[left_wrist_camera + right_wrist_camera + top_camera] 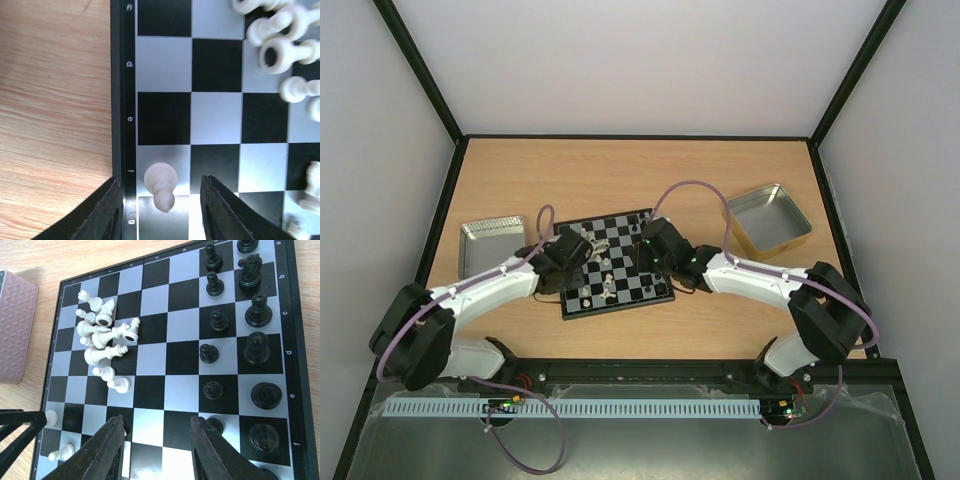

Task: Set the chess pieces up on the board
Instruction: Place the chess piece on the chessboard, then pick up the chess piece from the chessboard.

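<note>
The board (582, 306) lies at the table's middle, under both grippers. In the left wrist view a cream-white pawn (160, 185) stands on an edge square of the board (215, 115) by the letter f. My left gripper (160, 212) is open around it, both fingers clear of the pawn. More white chess pieces (280, 45) lie tumbled in a heap. In the right wrist view, black pieces (257, 347) stand in two files along the board's (182, 325) right side and the white heap (105, 335) lies at its left. My right gripper (157, 445) hangs open over bare squares.
A silver tin (492, 240) sits left of the board and a second open tin (768, 218) stands at the right. The left tin's patterned side (15, 330) shows in the right wrist view. Two white pieces (62, 452) stand near the left gripper's fingers (15, 435).
</note>
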`<state>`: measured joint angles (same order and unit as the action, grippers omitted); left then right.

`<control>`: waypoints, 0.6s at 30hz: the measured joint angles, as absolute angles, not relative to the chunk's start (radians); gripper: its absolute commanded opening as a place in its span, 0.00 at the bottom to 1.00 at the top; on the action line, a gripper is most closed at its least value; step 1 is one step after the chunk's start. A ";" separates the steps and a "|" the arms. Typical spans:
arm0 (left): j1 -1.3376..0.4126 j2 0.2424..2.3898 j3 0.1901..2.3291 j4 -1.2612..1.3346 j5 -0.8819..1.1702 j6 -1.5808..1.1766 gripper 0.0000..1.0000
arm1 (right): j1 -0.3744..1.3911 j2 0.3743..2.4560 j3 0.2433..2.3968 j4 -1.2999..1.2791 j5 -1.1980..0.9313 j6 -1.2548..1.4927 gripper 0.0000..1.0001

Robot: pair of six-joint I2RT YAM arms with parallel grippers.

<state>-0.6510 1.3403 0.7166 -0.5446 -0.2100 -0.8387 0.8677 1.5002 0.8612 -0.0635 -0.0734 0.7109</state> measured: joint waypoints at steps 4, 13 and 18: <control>-0.649 1.269 0.720 -0.545 -0.220 -0.837 0.52 | 0.868 1.516 0.892 -0.081 -0.082 0.703 0.36; -0.646 0.955 0.733 -0.502 -0.266 -0.763 0.59 | 0.947 1.619 1.032 -0.178 -0.074 0.678 0.37; -0.646 0.787 0.733 -0.462 -0.282 -0.694 0.66 | 1.015 1.690 1.098 -0.255 -0.050 0.699 0.37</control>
<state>-0.6464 0.7868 0.7334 -0.4618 -0.2825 -0.6945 1.0153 1.6901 1.0985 -0.2546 -0.0498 0.6991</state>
